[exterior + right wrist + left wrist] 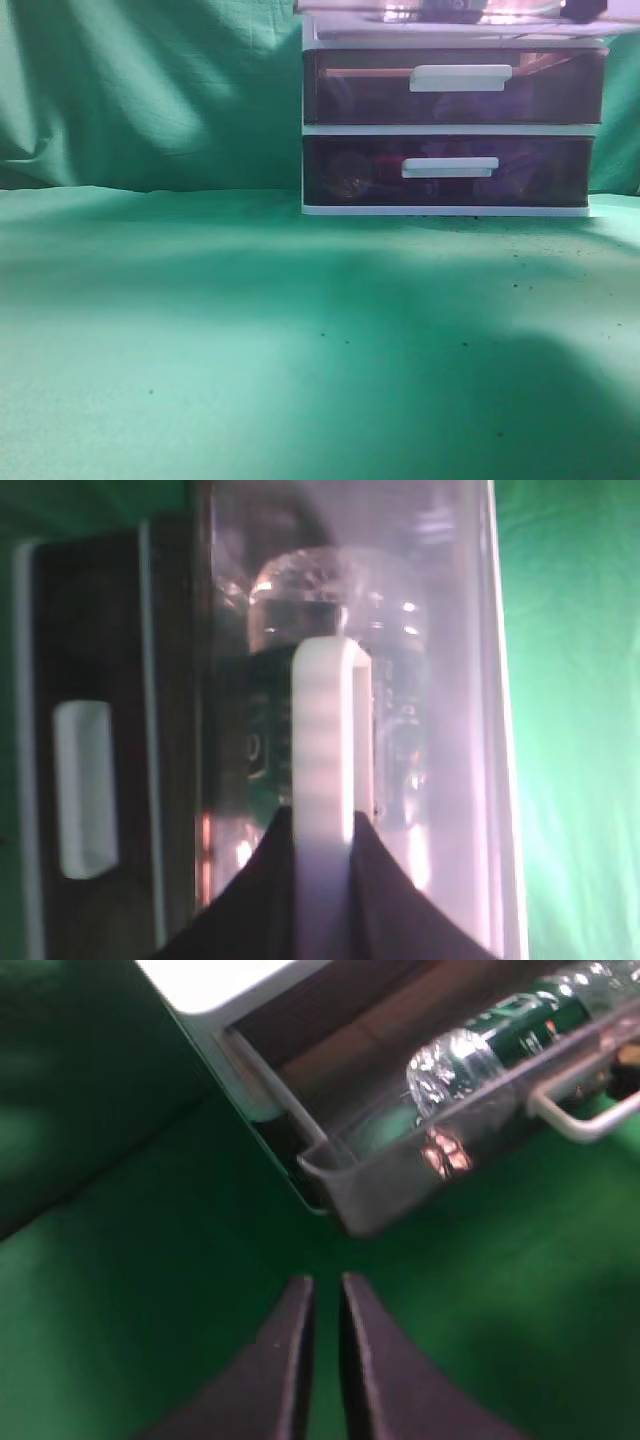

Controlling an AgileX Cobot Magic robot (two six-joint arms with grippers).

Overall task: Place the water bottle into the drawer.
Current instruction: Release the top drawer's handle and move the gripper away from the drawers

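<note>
Right gripper (322, 880), two dark fingers, is closed around the white bar handle (330, 730) of the topmost translucent purple-brown drawer (460, 730); in the right wrist view the handle runs straight between the fingertips, so the grip looks set for moving the drawer along its slide rather than for carrying anything. That drawer stands pulled out from the white-framed plastic drawer unit (450, 128), and the clear plastic water bottle with a dark green label (480, 1050) lies on its side inside it, resting on the drawer floor just behind the front wall. Judgement: the placing step is done and only closing the drawer remains. Left gripper (326, 1310) hangs over the green cloth-covered table (150, 1290), near and to the left of the open drawer's corner, fingers almost together with only a slim gap, holding nothing; it appears parked clear so the drawer can travel. From the exterior view only the two lower drawers with white handles (450, 168) show fully, both closed, and the top drawer is cut off at the upper edge. Risk, as judged: a lying bottle may roll when the drawer is pushed, so a slow, straight push suits.
</note>
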